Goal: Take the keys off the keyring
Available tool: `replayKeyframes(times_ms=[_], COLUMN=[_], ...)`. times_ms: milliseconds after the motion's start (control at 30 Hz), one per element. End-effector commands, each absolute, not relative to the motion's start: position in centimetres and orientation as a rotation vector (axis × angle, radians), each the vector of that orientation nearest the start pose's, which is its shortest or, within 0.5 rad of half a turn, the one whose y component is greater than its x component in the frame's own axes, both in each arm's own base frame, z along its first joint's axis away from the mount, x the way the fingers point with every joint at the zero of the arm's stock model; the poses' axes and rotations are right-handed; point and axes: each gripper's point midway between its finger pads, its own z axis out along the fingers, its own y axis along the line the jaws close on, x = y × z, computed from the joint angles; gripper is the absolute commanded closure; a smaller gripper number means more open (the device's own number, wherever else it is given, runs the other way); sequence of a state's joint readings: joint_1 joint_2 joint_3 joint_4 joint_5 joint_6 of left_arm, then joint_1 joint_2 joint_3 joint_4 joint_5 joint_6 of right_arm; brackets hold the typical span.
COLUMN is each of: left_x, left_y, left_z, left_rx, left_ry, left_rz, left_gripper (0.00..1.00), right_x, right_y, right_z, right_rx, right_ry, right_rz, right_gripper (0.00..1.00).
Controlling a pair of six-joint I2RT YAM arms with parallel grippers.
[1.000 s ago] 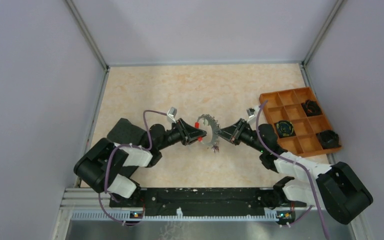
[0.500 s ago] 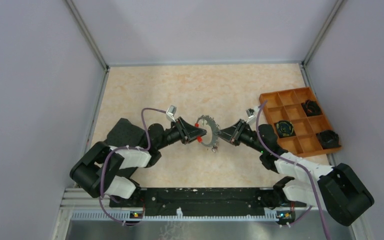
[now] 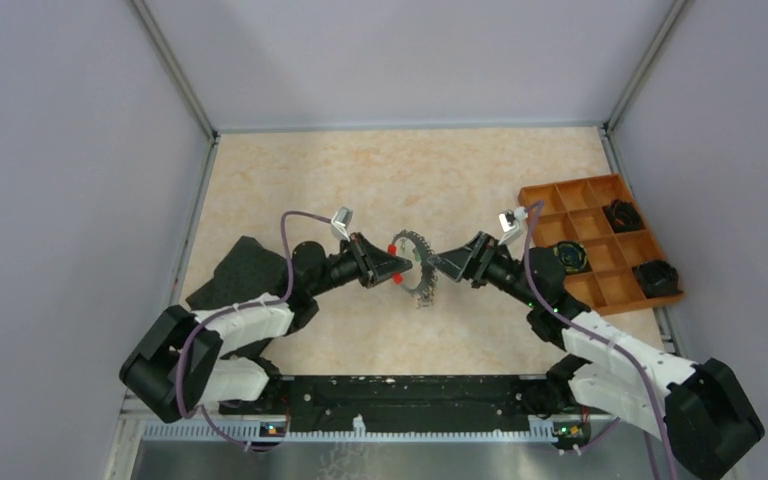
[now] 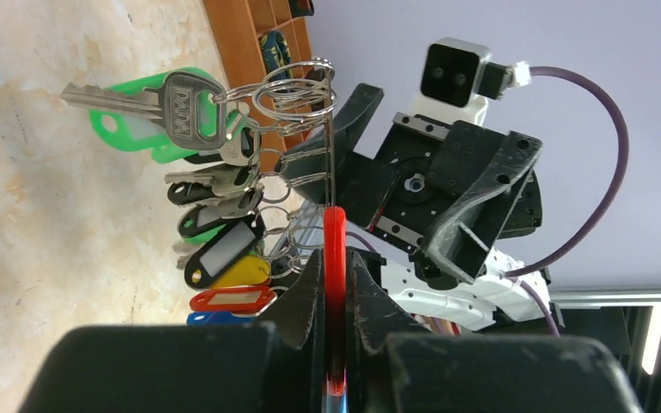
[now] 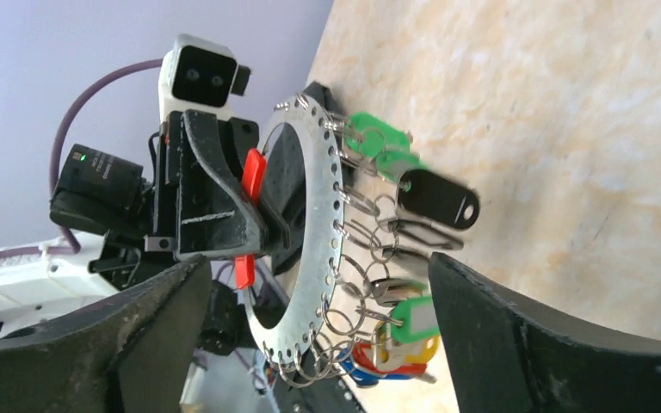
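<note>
The keyring (image 3: 415,268), a flat grey metal ring with a red sleeve (image 4: 334,245), stands on edge above the table between the two arms. My left gripper (image 3: 392,263) is shut on the red sleeve, which sits pinched between its jaws (image 4: 334,262). Several keys (image 4: 215,245) with green, black, yellow, red and blue tags hang from small split rings along the keyring's (image 5: 314,232) far edge. My right gripper (image 5: 314,268) stands wide open around the keyring without touching it, its fingers (image 5: 534,344) on either side. The keys (image 5: 396,323) dangle near the right finger.
An orange compartment tray (image 3: 582,290) sits at the table's right edge with black coiled objects (image 3: 568,257) in some compartments. Grey enclosure walls stand on three sides. The arm bases and a black rail lie along the near edge.
My right gripper has opened and let go of the keyring. My left gripper has closed tighter on the red sleeve and alone holds the ring.
</note>
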State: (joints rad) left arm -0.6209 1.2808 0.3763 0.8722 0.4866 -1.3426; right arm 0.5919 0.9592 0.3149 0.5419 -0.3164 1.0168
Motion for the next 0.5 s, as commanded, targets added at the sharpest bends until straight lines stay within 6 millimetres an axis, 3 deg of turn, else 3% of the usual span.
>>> replayKeyframes(times_ms=[0, 233, 367, 467], left_x=[21.6, 21.4, 21.4, 21.3], left_y=[-30.4, -30.3, -30.8, -31.0], left_z=[23.4, 25.6, 27.2, 28.5], left_rx=[-0.180, -0.173, -0.130, -0.105], left_ry=[1.910, 1.906, 1.883, 1.852], left_rz=[-1.837, -1.862, -1.898, -1.926], left_gripper=[1.00, 1.00, 1.00, 1.00], right_x=[23.5, 23.6, 22.3, 19.9], right_y=[24.0, 21.1, 20.0, 20.3], right_z=[21.3, 24.0, 25.8, 27.8], right_rx=[0.006, -0.044, -0.114, -0.271], right_ry=[1.795, 1.707, 1.615, 1.497], right_rz=[1.210, 1.020, 0.990, 1.024], right_gripper=[0.01, 0.01, 0.03, 0.05])
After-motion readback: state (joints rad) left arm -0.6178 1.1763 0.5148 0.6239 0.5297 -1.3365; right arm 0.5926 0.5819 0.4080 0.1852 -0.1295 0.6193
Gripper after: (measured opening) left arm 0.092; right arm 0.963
